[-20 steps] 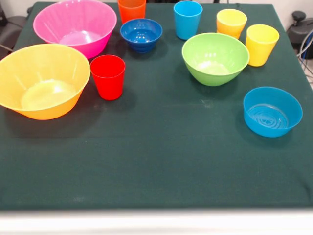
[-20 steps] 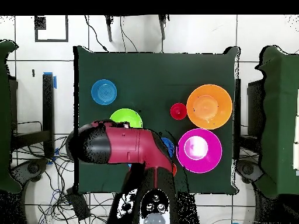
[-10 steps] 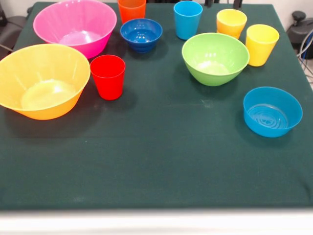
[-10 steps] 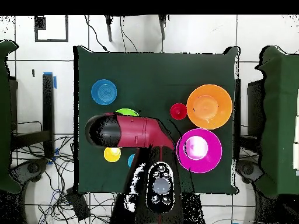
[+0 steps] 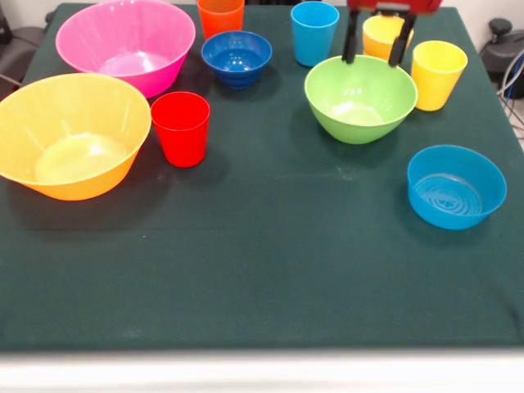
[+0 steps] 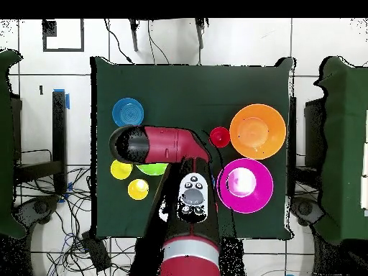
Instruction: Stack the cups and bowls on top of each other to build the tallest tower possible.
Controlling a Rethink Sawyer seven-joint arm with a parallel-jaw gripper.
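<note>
Nothing stacked yet: you have every cup and bowl sitting apart on the worktop (image 5: pixel 270 270), with the end effector (image 5: pixel 376 54) spread, empty, above the green bowl (image 5: pixel 360 98).

Arm (image 6: pixel 167 147) was glossy red with a rounded black end cap (image 6: pixel 127 144) on one segment. A second red link carried a white oval panel (image 6: pixel 192 198) with a light round dial and small buttons. Base section (image 6: pixel 189 260) was red with a grey band. Tool (image 5: pixel 377 59) showed a red body (image 5: pixel 381 5) at the top edge and two thin black fingers (image 5: pixel 350 39), spread apart.
</note>
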